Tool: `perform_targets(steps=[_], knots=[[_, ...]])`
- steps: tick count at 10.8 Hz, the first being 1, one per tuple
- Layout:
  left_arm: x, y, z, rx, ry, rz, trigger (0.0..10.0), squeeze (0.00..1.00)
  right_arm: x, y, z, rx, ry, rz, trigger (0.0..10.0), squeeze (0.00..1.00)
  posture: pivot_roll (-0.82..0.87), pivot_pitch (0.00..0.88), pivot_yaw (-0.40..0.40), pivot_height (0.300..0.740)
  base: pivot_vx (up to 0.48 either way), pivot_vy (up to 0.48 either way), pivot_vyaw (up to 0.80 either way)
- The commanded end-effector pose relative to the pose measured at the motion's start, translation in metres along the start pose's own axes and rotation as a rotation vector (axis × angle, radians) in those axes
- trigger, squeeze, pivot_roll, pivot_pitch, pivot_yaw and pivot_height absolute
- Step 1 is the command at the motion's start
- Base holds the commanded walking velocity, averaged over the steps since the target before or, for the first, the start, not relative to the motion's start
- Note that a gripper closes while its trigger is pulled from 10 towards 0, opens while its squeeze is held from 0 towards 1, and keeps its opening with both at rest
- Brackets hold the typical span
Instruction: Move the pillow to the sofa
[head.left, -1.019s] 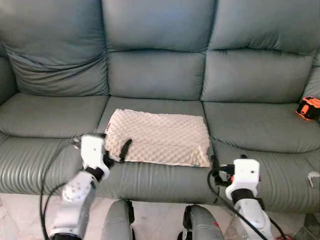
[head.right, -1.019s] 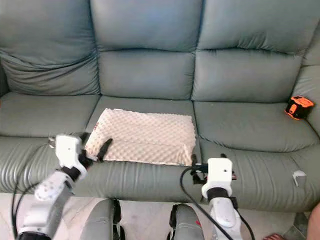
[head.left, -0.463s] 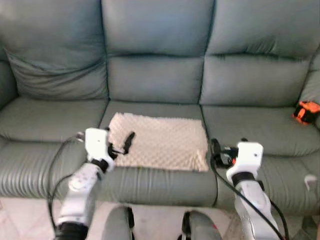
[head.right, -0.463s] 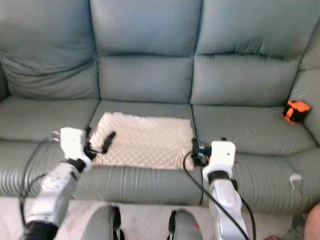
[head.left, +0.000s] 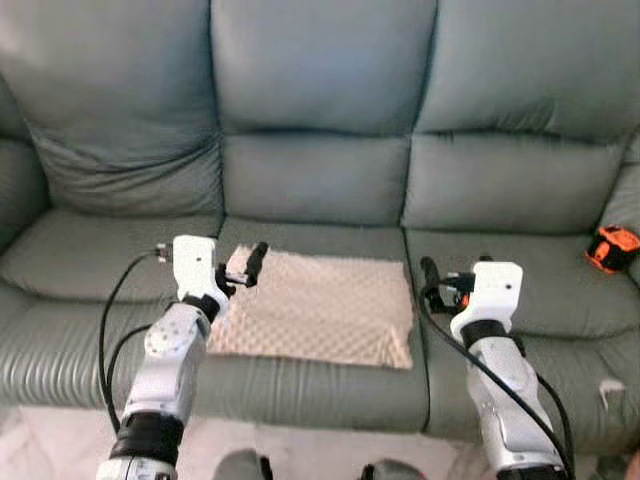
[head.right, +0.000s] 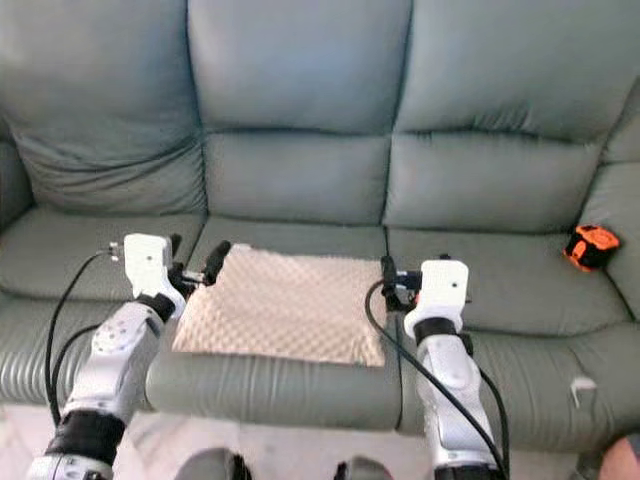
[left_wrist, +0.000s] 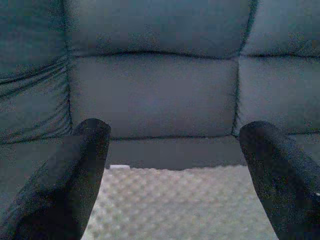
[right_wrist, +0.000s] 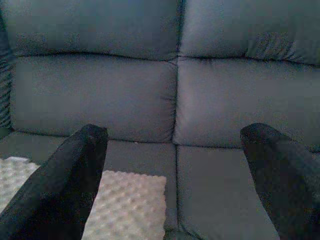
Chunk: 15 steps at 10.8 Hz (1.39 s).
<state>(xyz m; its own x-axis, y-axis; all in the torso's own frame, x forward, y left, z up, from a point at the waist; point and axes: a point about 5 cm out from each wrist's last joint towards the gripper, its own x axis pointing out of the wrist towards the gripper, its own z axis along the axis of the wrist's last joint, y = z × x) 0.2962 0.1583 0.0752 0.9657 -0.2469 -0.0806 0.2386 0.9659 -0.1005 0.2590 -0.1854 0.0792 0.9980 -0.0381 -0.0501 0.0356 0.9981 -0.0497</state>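
A: We face a grey-green leather sofa (head.left: 320, 150) with three seats, and the beige, bumpy pillow (head.left: 320, 308) lies flat on the middle seat cushion, its front edge near the seat's front edge.

B: So as we judge it, the main job is done: the pillow rests on the sofa and nothing holds it.

A: Agreed. Our left gripper (head.left: 243, 270) hovers over the pillow's back left corner, its two black fingers (left_wrist: 65, 185) spread wide apart with only pillow and sofa back between them in the left wrist view.

B: And our right gripper (head.right: 389, 281) hangs just beside the pillow's right edge, over the seam between the middle and right seats. Its fingers (right_wrist: 65, 185) stand equally far apart, empty.

A: We cannot tell whether either gripper touches the fabric; both look clear of it.

B: What remains, we think, is only to draw both arms away. An orange and black object (head.left: 614, 247) sits at the far right of the sofa, well apart from all this.
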Motion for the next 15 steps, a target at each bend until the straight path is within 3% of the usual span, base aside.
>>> perform_targets(steps=[1, 2, 6, 8, 12, 15], knots=[[-0.002, 0.006, -0.008, 0.013, 0.041, 0.034, 10.0, 0.00, 0.000, -0.003, -0.004, -0.006, 0.026, -0.016, 10.0, 0.00, -0.06, 0.000, 0.001, 0.740, 0.000, 0.000, 0.00], [-0.004, 0.007, -0.018, 0.013, 0.086, 0.044, 10.0, 0.00, -0.002, -0.003, -0.006, -0.056, 0.020, -0.017, 10.0, 0.00, -0.07, 0.000, 0.001, 0.740, 0.000, 0.000, 0.00], [-0.004, 0.011, -0.025, 0.035, 0.106, 0.047, 10.0, 0.00, -0.004, 0.001, -0.004, -0.042, 0.001, 0.037, 10.0, 0.00, -0.09, 0.000, 0.017, 0.740, 0.000, 0.000, 0.58], [-0.001, 0.005, -0.024, 0.040, 0.097, 0.030, 10.0, 0.00, -0.005, 0.003, -0.003, -0.012, 0.002, 0.064, 10.0, 0.00, -0.09, 0.000, 0.020, 0.740, 0.000, 0.000, 0.77], [0.003, 0.011, -0.017, 0.035, 0.074, 0.058, 10.0, 0.00, 0.001, 0.005, 0.000, -0.003, -0.007, 0.082, 10.0, 0.00, -0.08, 0.000, 0.016, 0.740, 0.000, 0.000, 0.77], [-0.002, 0.012, -0.021, 0.055, 0.080, 0.063, 10.0, 0.00, 0.003, -0.002, 0.002, -0.007, -0.014, 0.067, 10.0, 0.00, -0.08, 0.000, 0.017, 0.740, 0.000, 0.000, 0.77]])
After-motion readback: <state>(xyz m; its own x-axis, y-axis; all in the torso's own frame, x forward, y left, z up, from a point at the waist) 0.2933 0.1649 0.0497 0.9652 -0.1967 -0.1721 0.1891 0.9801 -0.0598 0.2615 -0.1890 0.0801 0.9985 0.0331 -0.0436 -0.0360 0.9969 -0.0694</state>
